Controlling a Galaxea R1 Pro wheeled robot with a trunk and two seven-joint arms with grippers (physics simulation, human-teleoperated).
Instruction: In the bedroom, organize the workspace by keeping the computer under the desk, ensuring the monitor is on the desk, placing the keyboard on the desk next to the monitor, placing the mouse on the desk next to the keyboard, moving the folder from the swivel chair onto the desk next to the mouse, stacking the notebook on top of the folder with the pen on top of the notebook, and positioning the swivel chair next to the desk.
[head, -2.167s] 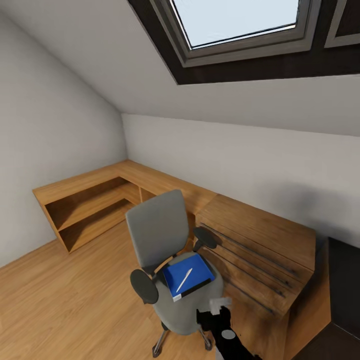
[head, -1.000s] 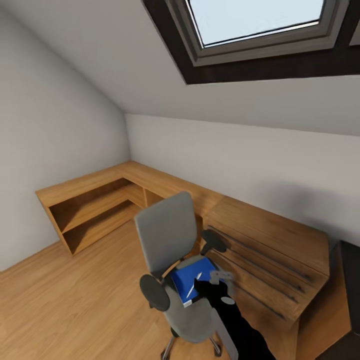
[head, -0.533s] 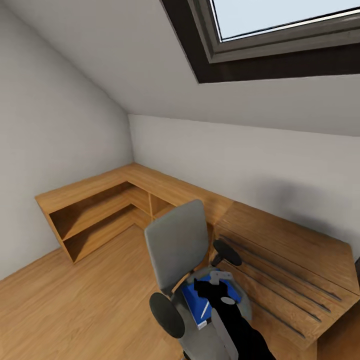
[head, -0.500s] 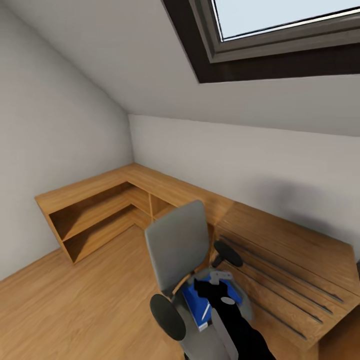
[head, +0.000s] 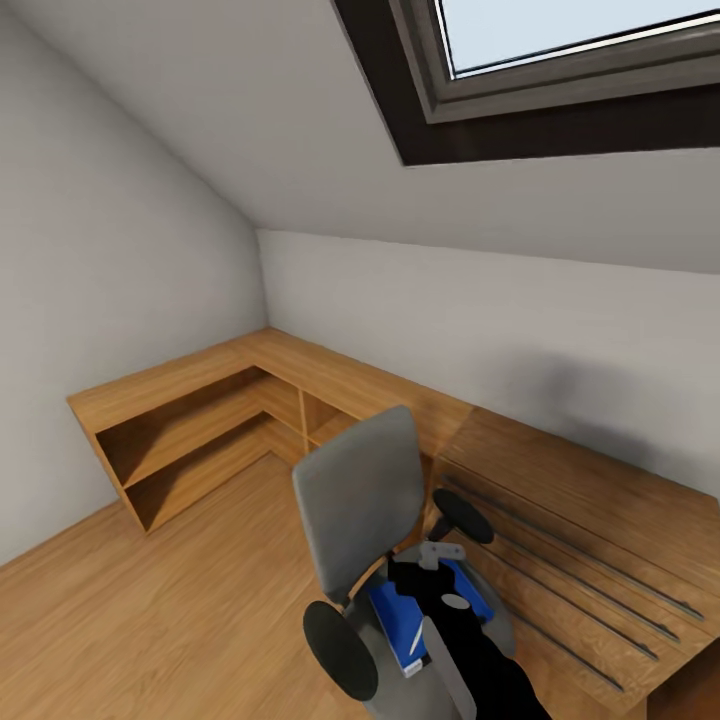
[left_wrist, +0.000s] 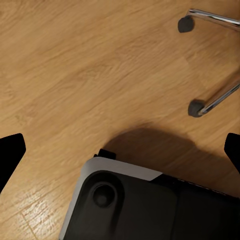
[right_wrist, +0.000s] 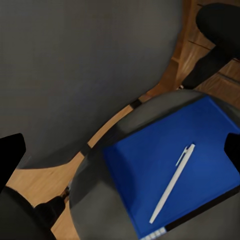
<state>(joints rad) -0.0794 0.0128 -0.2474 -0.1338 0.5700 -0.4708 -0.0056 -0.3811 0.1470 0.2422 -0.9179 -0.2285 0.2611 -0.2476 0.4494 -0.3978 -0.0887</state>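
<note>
We see the bedroom's wood floor (head: 150, 620) and low oak shelving (head: 190, 420), then the swivel chair (head: 360, 500) directly beneath our right claw (right_wrist: 120, 150), whose 2 fingers stand apart, holding nothing. Below it on the seat lies the folder (right_wrist: 150, 170), with 1 white pen (right_wrist: 172, 182) on top. Our left claw (left_wrist: 120, 150) hangs apart over floor, near 2 castors (left_wrist: 196, 108).
</note>
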